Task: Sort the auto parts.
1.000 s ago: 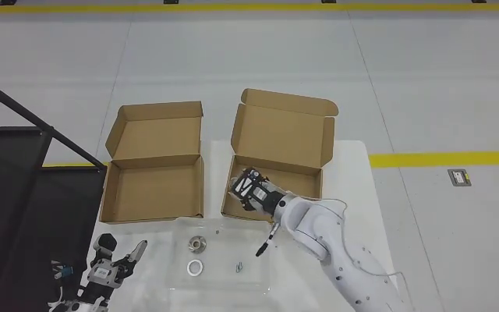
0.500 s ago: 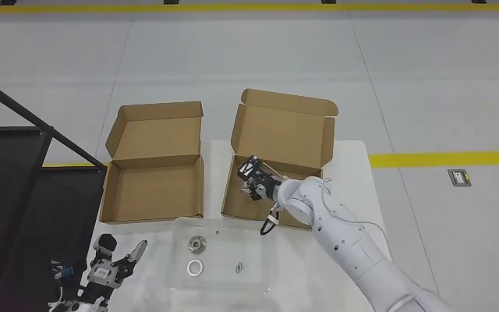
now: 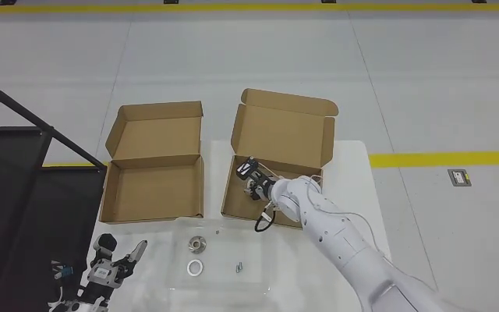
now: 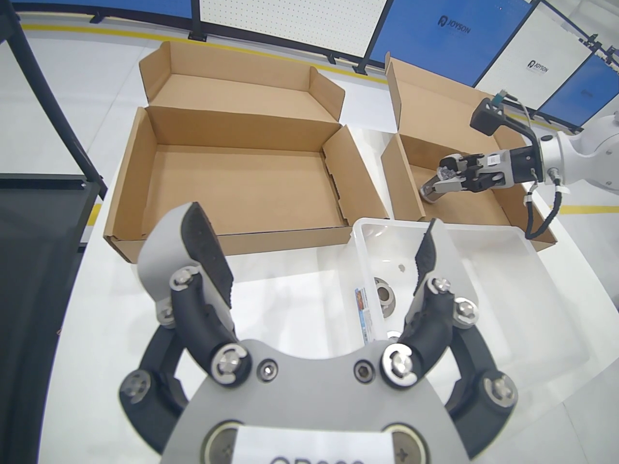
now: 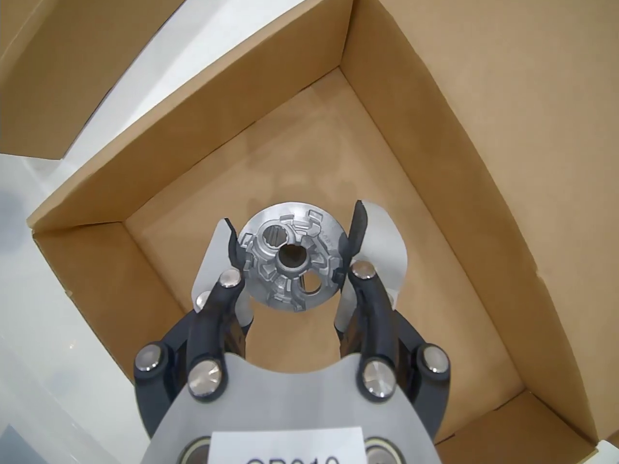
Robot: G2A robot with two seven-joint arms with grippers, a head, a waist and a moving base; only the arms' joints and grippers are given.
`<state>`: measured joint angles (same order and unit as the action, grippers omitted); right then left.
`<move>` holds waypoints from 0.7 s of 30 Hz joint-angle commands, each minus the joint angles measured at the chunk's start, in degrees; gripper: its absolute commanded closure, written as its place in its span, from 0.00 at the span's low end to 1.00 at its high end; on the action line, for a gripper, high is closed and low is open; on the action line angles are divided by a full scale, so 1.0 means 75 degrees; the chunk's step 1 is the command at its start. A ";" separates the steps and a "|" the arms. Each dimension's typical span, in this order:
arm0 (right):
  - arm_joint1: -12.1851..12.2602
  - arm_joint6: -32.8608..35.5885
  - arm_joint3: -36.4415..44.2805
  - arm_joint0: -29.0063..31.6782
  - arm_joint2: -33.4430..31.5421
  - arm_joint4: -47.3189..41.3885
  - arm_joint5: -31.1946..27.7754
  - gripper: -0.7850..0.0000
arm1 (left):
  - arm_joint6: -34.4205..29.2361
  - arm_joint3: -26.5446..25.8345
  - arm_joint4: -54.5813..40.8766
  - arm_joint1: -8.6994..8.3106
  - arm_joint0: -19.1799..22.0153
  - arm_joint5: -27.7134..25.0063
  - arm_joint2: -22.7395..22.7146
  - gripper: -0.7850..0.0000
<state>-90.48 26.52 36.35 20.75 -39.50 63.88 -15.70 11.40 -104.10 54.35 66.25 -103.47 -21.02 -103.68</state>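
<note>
An industrial robotics lab: beyond the left claw (image 4: 312,217) stand blue and white pegboard partition panels (image 4: 300,7), and a pale painted floor (image 3: 273,54) with yellow lane lines (image 3: 433,160) spreads around the white worktable (image 3: 351,168) beneath it.

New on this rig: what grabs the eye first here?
The right gripper, opening around a round grey toothed metal disc, inside the open brown cardboard box on the robot's right. Next, the left gripper, open, near a clear plastic tray holding small metal parts.
</note>
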 commanded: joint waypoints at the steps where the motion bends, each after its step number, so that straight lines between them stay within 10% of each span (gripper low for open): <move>1: -0.0036 -0.0079 -0.0088 -0.0032 -0.0001 0.0001 -0.0031 0.00 | 0.0000 0.0000 0.0000 0.0000 0.0000 0.0000 0.0000 0.00; 11: 0.0136 -0.0961 0.0633 0.0256 -0.0265 0.0482 -0.0289 0.00 | 0.0000 0.0000 0.0000 0.0000 0.0000 0.0000 0.0000 0.00; 21: 0.1107 -0.1315 0.4710 0.2414 -0.1492 0.1950 -0.1610 0.00 | 0.0000 0.0000 0.0000 0.0000 0.0000 0.0000 0.0000 0.00</move>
<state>-83.14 16.22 66.25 35.99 -49.22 77.20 -25.45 11.40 -104.10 54.35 66.25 -103.47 -21.02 -103.68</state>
